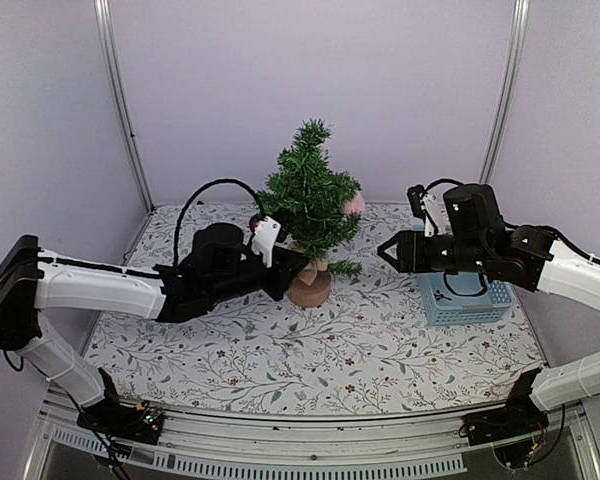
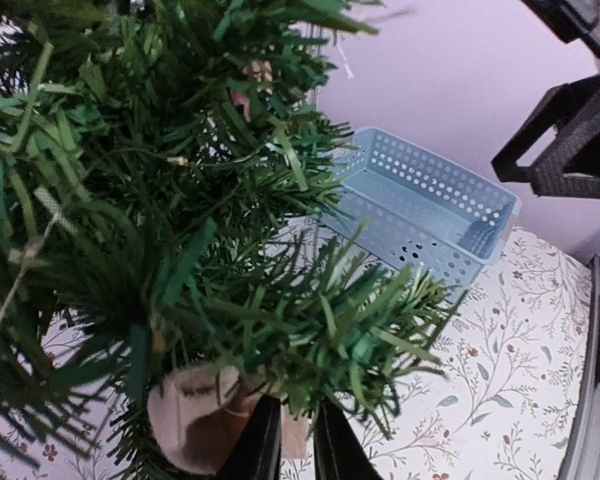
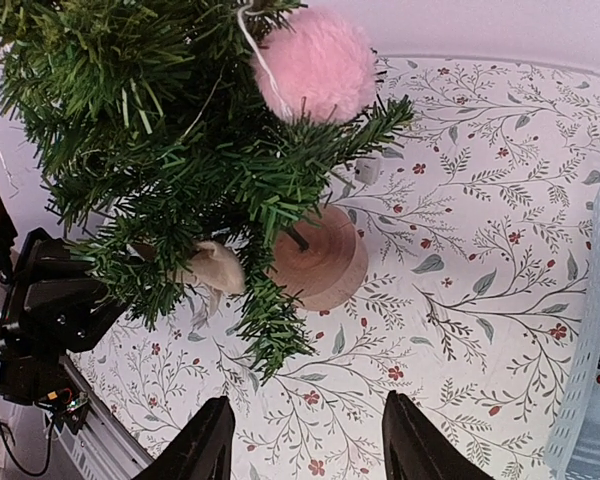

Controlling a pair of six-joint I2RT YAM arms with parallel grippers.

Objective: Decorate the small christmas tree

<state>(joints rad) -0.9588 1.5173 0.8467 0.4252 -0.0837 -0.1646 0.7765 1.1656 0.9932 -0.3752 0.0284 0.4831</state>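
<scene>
Wrist views show a tan ornament (image 3: 215, 268) in the tree (image 3: 160, 130). The right pincer (image 3: 310, 450) is spread over the table (image 3: 460, 300) beside it. I cannot tell the left pincer's (image 2: 293, 430) grip.

Branches of the small christmas tree (image 1: 310, 190) hide the tips of the left tool (image 1: 286, 264) from above; whether it grips anything is unclear. The blue basket (image 3: 595, 380) runs off the right wrist view's edge.

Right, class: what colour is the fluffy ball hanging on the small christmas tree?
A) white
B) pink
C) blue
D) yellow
B: in the right wrist view, the fluffy ball hanging by a thread from a branch of the small christmas tree is plainly pink.
</scene>
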